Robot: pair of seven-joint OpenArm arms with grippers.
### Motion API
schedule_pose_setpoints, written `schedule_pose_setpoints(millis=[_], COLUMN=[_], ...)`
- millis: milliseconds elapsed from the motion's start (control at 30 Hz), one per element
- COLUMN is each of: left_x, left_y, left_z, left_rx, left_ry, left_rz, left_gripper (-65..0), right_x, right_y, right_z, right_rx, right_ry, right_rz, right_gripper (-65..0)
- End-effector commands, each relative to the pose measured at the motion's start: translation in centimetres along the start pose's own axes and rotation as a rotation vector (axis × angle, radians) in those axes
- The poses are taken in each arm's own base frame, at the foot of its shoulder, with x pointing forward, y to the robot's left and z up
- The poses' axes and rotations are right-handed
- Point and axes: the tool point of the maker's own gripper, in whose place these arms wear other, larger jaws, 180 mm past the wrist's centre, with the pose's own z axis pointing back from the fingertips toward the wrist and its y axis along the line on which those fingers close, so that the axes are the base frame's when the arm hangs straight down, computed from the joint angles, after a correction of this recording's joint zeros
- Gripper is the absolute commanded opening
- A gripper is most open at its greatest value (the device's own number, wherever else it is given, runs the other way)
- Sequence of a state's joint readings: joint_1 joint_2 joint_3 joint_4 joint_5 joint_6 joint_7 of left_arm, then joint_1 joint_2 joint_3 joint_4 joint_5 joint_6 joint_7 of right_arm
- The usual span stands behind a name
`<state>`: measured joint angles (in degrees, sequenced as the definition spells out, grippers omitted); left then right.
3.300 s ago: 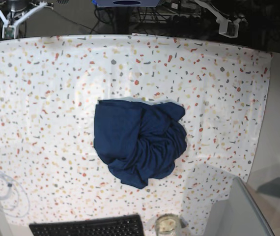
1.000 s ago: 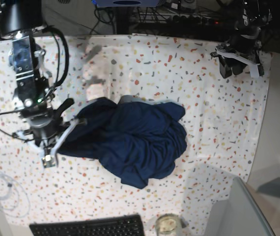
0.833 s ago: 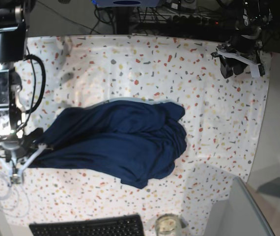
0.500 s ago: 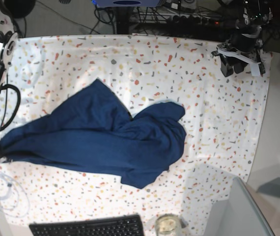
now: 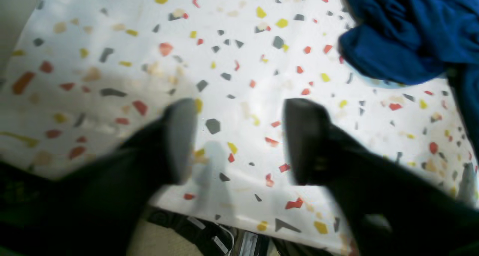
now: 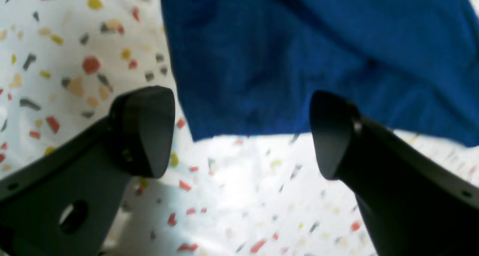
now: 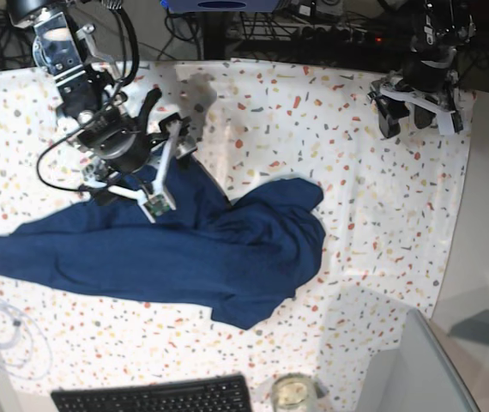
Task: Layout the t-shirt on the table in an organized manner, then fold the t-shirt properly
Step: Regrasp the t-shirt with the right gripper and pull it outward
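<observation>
The t-shirt [image 7: 184, 249] lies spread across the middle of the table [image 7: 356, 172]. Right gripper [image 7: 160, 167], jaws apart, hovers over its far edge. Left gripper [image 7: 416, 116], jaws apart, hangs far right, holding nothing.

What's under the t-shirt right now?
Only the speckled table cloth shows around the t-shirt. Anything beneath the bunched folds near its right end is covered, so I cannot tell.

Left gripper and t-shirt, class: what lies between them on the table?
Only bare speckled table: the base view shows nothing between the left gripper and the t-shirt.
</observation>
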<state>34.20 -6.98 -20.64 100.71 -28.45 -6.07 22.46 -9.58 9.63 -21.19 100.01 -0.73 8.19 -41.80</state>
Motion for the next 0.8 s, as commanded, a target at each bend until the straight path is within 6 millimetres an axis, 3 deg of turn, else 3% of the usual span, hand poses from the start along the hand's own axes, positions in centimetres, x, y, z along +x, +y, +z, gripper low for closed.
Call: schedule_pose_setpoints(millis=[0, 100, 300, 367, 400, 467, 500, 567, 600, 700, 767], left_x=[1.0, 1.0, 0.8, 0.8, 0.7, 0.7, 0.8, 0.7, 0.6, 0.8, 0.7], left_y=[-0.2, -0.2, -0.2, -0.1, 0.0, 0.3, 0.4, 0.3, 0.1, -0.4, -2.1], left_z=[0.3, 0.3, 0.3, 0.4, 0.4, 0.4, 0.4, 0.4, 0.4, 0.2, -0.4], left_rx=[-0.010, -0.010, -0.010, -0.009, -0.006, 0.001, 0.002, -0.001, -0.005, -0.018, -0.061], left_ry=[-0.033, -0.033, -0.030, -0.028, -0.026, -0.026, -0.026, -0.025, -0.023, -0.028, -0.024], left_rz=[-0.010, -0.009, -0.007, -0.011, -0.012, -0.012, -0.012, -0.012, -0.012, -0.013, -0.017], left_gripper=[-16.0, -12.0, -11.8, -11.8, -11.8, -11.8, -11.8, -12.7, -15.6, -32.6, -43.1], right_x=[0.8, 0.8, -1.4, -2.6, -3.2, -5.1, -5.7, -6.9, -7.7, -10.1, -11.4], right_y=[1.5, 3.1, 2.6, 2.2, 1.4, 0.3, -0.7, -2.8, -4.8, -9.6, -12.4], right_z=[-0.2, -1.8, -5.9, -6.4, -6.3, -5.8, -5.3, -4.1, -3.0, 0.1, 2.3], right_rx=[0.037, 0.073, 0.077, 0.072, 0.059, 0.038, 0.015, -0.038, -0.087, -0.207, -0.282], right_ry=[-0.020, 0.009, 0.107, 0.119, 0.130, 0.159, 0.159, 0.157, 0.156, 0.161, 0.164], right_rz=[0.012, 0.017, 0.003, 0.007, 0.012, -0.015, -0.045, -0.119, -0.157, -0.210, -0.233], right_gripper=[-12.0, -12.0, -14.7, -25.7, -36.3, -59.1, -65.0, -62.7, -62.0, -65.0, -65.0])
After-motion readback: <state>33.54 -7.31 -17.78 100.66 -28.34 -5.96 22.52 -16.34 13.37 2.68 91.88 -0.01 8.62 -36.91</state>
